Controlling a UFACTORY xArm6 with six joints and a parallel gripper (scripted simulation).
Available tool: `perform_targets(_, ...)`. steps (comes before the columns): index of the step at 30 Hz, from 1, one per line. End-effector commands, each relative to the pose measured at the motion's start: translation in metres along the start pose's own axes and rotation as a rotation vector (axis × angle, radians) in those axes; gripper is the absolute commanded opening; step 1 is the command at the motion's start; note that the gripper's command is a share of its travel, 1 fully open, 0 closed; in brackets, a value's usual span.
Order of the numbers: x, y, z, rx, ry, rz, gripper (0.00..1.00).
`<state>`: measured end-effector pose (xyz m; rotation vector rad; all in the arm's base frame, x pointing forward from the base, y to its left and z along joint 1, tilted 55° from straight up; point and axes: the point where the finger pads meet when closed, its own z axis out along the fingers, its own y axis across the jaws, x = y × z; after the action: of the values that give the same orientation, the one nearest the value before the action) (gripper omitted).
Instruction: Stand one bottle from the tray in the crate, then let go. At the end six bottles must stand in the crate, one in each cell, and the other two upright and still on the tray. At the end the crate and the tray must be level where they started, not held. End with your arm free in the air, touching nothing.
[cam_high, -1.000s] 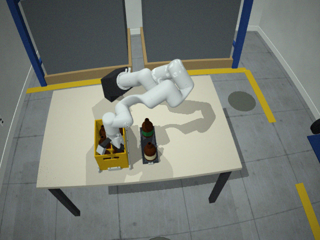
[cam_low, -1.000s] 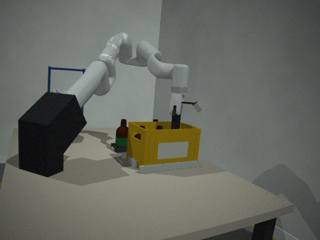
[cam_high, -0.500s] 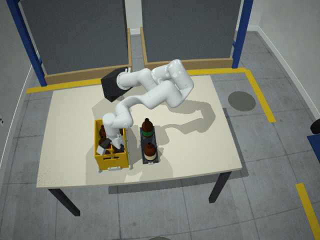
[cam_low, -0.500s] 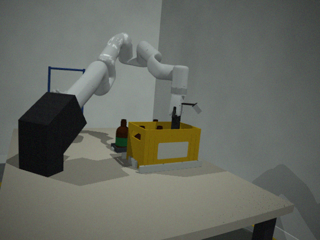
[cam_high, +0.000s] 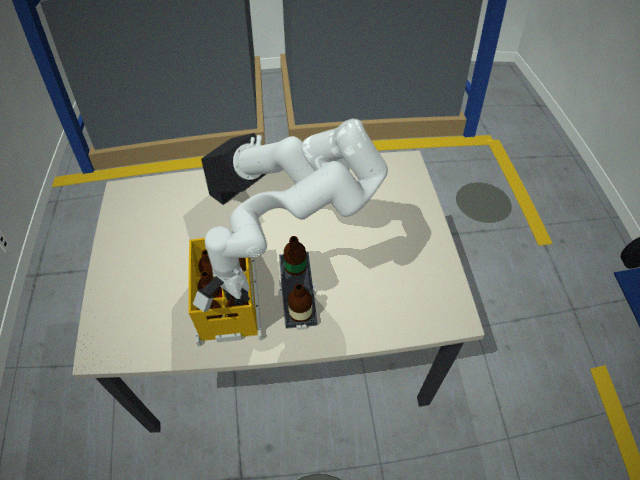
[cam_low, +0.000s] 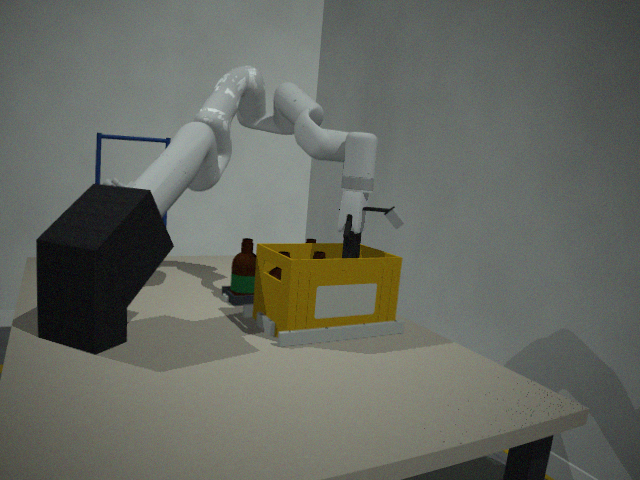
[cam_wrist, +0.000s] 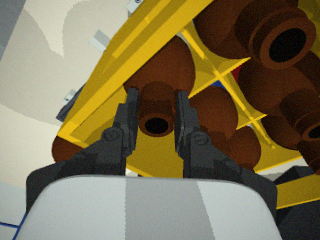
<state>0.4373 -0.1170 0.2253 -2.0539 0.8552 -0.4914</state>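
Note:
The yellow crate (cam_high: 222, 291) stands on the table left of the dark tray (cam_high: 298, 291). My gripper (cam_wrist: 157, 103) is shut on the neck of a brown bottle (cam_wrist: 159, 85), which sits low inside a crate cell on the tray side, near the front. The gripper also shows in the exterior view (cam_low: 351, 242), reaching down into the crate (cam_low: 330, 291). Several other brown bottles (cam_wrist: 280, 47) stand in the neighbouring cells. Two bottles stand upright on the tray: one with a green label (cam_high: 295, 255) and one with a cream label (cam_high: 299, 304).
The arm's black base block (cam_high: 224, 173) stands behind the crate. Grey stop blocks (cam_low: 338, 333) lie along the crate's foot. The table's front edge (cam_high: 279, 364) is close to the crate and the tray.

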Motion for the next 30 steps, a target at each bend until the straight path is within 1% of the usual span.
perform_targets(1,0.0009,-0.0004,-0.0006,0.0,0.003,-0.001,0.0)
perform_targets(16,0.0009,-0.0004,-0.0005,0.0,0.003,-0.001,0.0)
perform_targets(17,0.0009,-0.0004,-0.0005,0.0,0.003,-0.001,0.65)
perform_targets(30,0.0009,-0.0004,-0.0005,0.0,0.003,-0.001,0.65)
